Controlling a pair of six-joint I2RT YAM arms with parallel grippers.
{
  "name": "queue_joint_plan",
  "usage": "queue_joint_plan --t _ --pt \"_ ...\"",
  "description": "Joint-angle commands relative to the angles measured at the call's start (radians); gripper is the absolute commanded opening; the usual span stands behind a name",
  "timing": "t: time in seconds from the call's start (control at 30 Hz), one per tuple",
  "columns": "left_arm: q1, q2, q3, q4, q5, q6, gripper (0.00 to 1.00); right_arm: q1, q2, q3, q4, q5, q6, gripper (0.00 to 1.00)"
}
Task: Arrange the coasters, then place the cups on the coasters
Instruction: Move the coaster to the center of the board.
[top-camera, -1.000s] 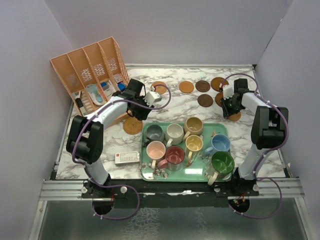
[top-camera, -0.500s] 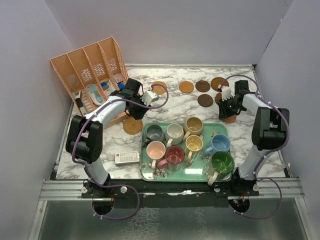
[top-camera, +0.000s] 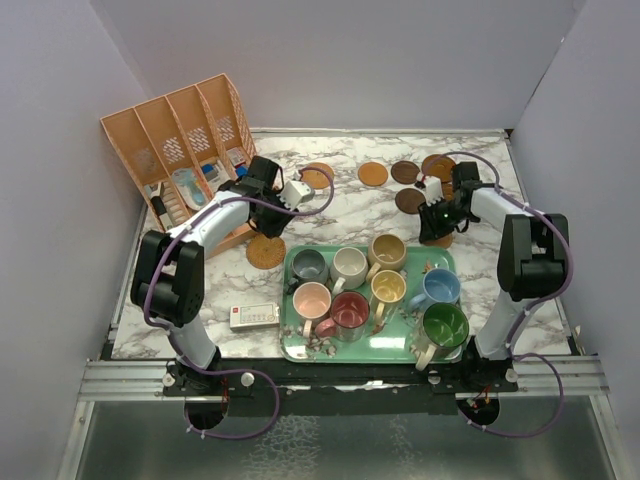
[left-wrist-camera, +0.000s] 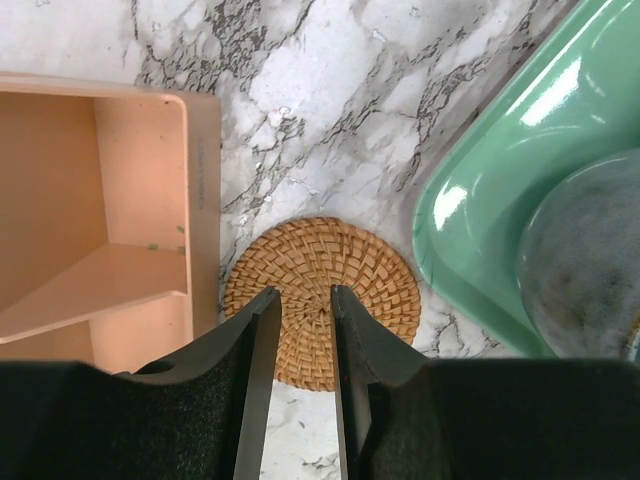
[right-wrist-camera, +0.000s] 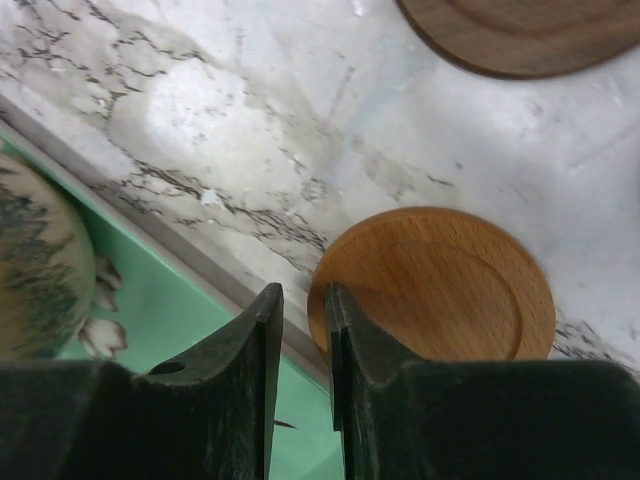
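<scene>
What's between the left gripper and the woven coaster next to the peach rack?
Nothing visible. The left gripper hangs right over the round woven rattan coaster, jaws narrowly apart, with only air between them. The peach plastic rack sits close on one side and the green tray on the other, and neither covers the coaster.

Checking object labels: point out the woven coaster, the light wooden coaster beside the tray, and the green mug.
woven coaster (left-wrist-camera: 320, 260), left wrist view, upper part of its weave.
light wooden coaster (right-wrist-camera: 440, 285), right wrist view, middle of its top face.
green mug (top-camera: 445, 323), top external view, inside its bowl.
</scene>
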Motion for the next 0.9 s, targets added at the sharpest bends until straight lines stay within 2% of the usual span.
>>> queue_joint_plan --t 0.0,0.37,0.87 --pt "0.023 -0.057 0.000 0.015 -0.029 0.002 0.31 0.064 0.063 -0.017 -0.039 -0.040 -0.004 0.24" --pt "0.068 -0.099 -0.019 0.049 -0.067 0.009 0.31 0.198 0.146 0.046 -0.038 -0.062 -0.013 0.23" --pt "0.083 -0.129 -0.043 0.064 -0.073 0.001 0.32 0.319 0.365 0.340 -0.100 -0.076 -0.018 0.23"
